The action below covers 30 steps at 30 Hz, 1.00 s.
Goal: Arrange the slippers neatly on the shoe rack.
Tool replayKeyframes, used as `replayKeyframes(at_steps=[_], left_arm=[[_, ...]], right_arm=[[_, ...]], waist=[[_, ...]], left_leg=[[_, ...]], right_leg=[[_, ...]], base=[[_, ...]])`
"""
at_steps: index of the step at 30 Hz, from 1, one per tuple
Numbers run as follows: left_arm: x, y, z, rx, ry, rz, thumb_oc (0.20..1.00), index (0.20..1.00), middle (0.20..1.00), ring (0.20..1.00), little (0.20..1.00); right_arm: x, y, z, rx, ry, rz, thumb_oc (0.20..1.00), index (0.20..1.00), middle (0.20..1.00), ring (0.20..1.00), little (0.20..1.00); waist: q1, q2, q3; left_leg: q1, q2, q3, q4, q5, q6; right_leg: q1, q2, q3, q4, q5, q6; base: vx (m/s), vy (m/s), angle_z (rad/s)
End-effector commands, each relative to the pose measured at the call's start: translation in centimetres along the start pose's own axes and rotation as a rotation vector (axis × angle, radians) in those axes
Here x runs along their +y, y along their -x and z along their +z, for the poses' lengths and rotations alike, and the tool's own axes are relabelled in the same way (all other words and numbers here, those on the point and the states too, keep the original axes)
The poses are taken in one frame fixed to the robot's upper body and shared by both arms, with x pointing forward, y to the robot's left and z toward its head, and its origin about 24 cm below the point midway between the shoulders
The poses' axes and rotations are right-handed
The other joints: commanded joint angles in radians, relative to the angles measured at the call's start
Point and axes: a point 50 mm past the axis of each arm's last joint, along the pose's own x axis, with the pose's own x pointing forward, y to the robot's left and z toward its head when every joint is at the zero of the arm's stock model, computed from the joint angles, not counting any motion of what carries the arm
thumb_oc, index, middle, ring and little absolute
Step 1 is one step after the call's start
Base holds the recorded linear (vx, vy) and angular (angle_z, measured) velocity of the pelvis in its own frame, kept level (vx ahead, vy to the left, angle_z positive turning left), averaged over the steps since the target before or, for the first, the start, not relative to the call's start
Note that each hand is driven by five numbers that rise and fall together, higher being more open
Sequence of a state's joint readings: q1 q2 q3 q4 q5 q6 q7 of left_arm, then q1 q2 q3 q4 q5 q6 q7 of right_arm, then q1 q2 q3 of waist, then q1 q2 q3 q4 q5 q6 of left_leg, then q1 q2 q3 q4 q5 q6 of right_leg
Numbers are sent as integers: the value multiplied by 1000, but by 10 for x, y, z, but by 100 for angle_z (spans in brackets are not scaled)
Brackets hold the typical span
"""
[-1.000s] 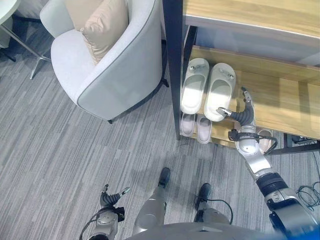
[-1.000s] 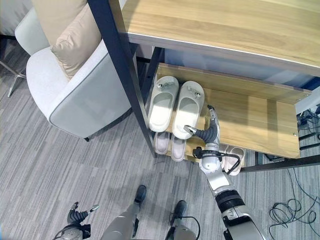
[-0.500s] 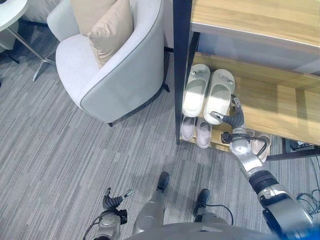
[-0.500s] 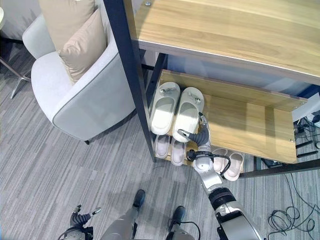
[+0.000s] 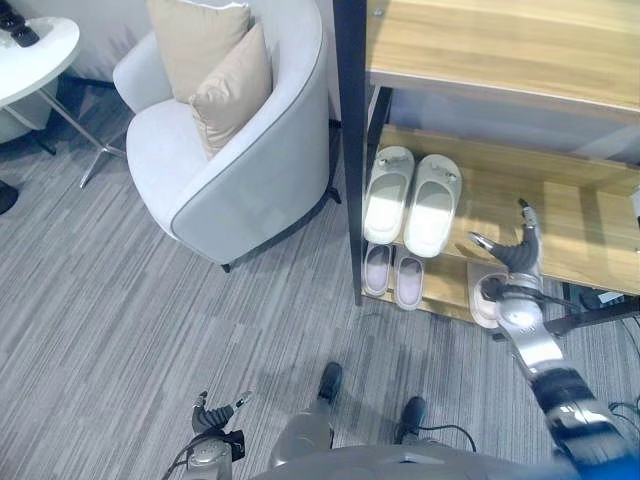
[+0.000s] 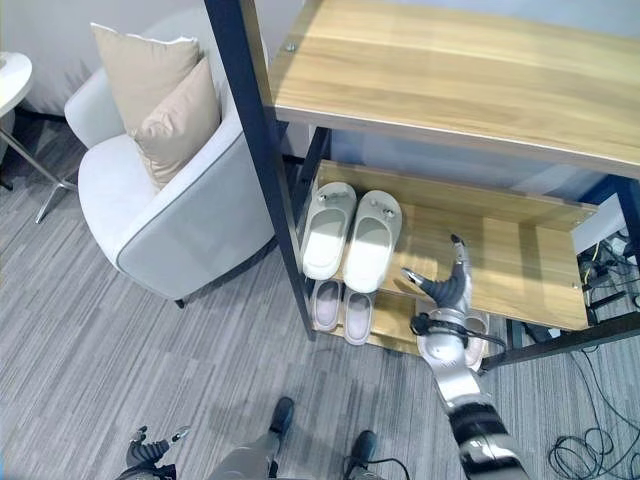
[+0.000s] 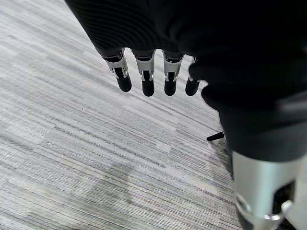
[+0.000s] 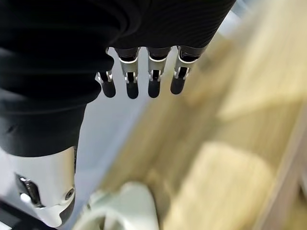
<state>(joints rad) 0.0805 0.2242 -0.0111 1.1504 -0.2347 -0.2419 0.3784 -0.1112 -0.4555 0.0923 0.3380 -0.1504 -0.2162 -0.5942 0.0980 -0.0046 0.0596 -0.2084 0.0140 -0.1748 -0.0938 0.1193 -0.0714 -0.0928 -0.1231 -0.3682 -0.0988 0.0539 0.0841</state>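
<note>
- The shoe rack (image 5: 560,215) has a wooden middle shelf. A pair of pale green slippers (image 5: 412,196) sits on it, at its left end. The two lie side by side, touching, toes to the back.
- A smaller pair of slippers (image 5: 394,274) sits on the low shelf, right under the green ones. They look neat too.
- One more pair of light slippers (image 5: 484,292) lies on the low shelf to the right, partly behind the right arm. I cannot tell how straight it lies.
- The right hand (image 5: 508,252) is raised in front of the middle shelf, to the right of the green pair and not touching it. Its fingers (image 8: 140,82) are straight and spread, and it holds nothing.
- The left hand (image 7: 153,79) hangs low by the grey striped floor (image 5: 130,320). Its fingers are loose and it is empty.
- I think the green pair is done. The next job is likely the slipper on the low shelf at the right.
- To do it well, the right hand should go down slowly, keep clear of the shelf edge, and nudge the slipper softly until it lines up with the others.
- A hard push could knock it off the shelf.
- A grey armchair (image 5: 240,170) with cushions stands left of the rack, out of the way.
</note>
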Motion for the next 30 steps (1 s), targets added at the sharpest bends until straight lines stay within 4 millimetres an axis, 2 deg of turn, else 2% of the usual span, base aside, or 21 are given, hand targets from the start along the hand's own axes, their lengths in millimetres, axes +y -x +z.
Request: replayKeyframes(at_steps=[1,4,6,8,10,12,13,15,16,20,21,22,23,25,30], left_arm=[[16,-7,7,-34,-103,57,1000,1000,1000,1000,1000],[15,-7,6,-28,-109,46,1000,1000,1000,1000,1000],[15,-7,5,-30,-122,34,1000,1000,1000,1000,1000],[9,-5,6,-68,-202,-17,1000,1000,1000,1000,1000],[1,-1,1,-70,-250,-61,1000,1000,1000,1000,1000],[4,-1,-3,-48,-227,-54,1000,1000,1000,1000,1000],[5,1,-9,-17,-197,-51,1000,1000,1000,1000,1000],[2,3,-13,4,-184,-55,1000,1000,1000,1000,1000],[-3,5,-18,32,-169,-70,1000,1000,1000,1000,1000],[-10,9,-25,81,-150,-100,1000,1000,1000,1000,1000],[-12,10,-27,96,-151,-109,1000,1000,1000,1000,1000],[-13,10,-29,107,-146,-115,1000,1000,1000,1000,1000],[-16,12,-32,128,-145,-133,1000,1000,1000,1000,1000],[-20,12,-33,151,-122,-157,1000,1000,1000,1000,1000],[-30,11,-23,142,-111,-231,1000,1000,1000,1000,1000]], right_arm=[[-19,3,14,-132,62,-38,1000,1000,1000,1000,1000],[-18,23,4,-71,30,6,1000,1000,1000,1000,1000],[-24,33,0,-99,155,69,1000,1000,1000,1000,1000],[-39,32,-3,-164,317,99,1000,1000,1000,1000,1000],[-49,30,-13,-140,383,84,1000,1000,1000,1000,1000],[-55,33,-20,-114,427,91,1000,1000,1000,1000,1000],[-60,43,-45,14,442,95,1000,1000,1000,1000,1000],[-56,56,-68,157,403,98,1000,1000,1000,1000,1000],[-49,73,-93,338,333,97,1000,1000,1000,1000,1000],[-30,112,-129,633,231,126,1000,1000,1000,1000,1000],[-22,135,-145,779,210,141,1000,1000,1000,1000,1000],[-20,146,-151,850,199,138,1000,1000,1000,1000,1000],[-17,171,-162,998,185,136,1000,1000,1000,1000,1000],[-13,200,-171,1164,189,175,1000,1000,1000,1000,1000],[-13,239,-177,1372,183,270,1000,1000,1000,1000,1000]], waist=[[-6,-38,-23],[-28,-34,-34],[-39,-34,-41],[-53,-32,-49],[-67,-24,-50],[-75,-20,-53],[-87,-15,-55],[-92,-12,-53],[-96,-9,-51],[-103,-9,-54],[-104,-8,-55],[-103,-9,-56],[-101,-7,-58],[-97,-6,-60],[-92,-8,-63]], left_leg=[[44,44,60,7,-82,-39],[73,49,75,7,-89,-35],[88,49,83,7,-96,-33],[106,50,94,7,-103,-29],[128,48,110,7,-111,-21],[136,50,119,7,-113,-20],[142,51,129,7,-111,-17],[144,52,137,7,-110,-14],[145,50,140,7,-110,-11],[148,51,150,7,-112,-8],[148,49,151,7,-111,-6],[149,49,152,7,-110,-6],[149,46,151,7,-111,-6],[151,45,152,7,-113,-5],[158,41,138,7,-114,-6]], right_leg=[[51,-78,12,12,-39,93],[68,-76,25,12,-41,93],[77,-74,35,12,-44,93],[91,-72,41,12,-45,92],[100,-69,62,12,-45,91],[102,-68,72,12,-45,90],[100,-67,83,12,-41,89],[94,-66,99,12,-36,87],[89,-66,109,12,-30,87],[76,-65,131,12,-22,87],[70,-64,139,12,-18,87],[68,-63,141,12,-16,87],[66,-63,145,12,-15,87],[66,-63,145,12,-14,88],[81,-66,129,12,-18,88]], base=[[9,-24,-4],[-7,-12,-15],[-11,-23,-36],[-32,-28,-15],[-56,-11,-15],[-64,-10,-32],[-87,-11,-26],[-80,-6,-18],[-73,-6,-21],[-45,-13,-18],[-42,-20,-15],[-45,-23,-8],[-28,-15,-5],[0,0,0],[0,0,0]])
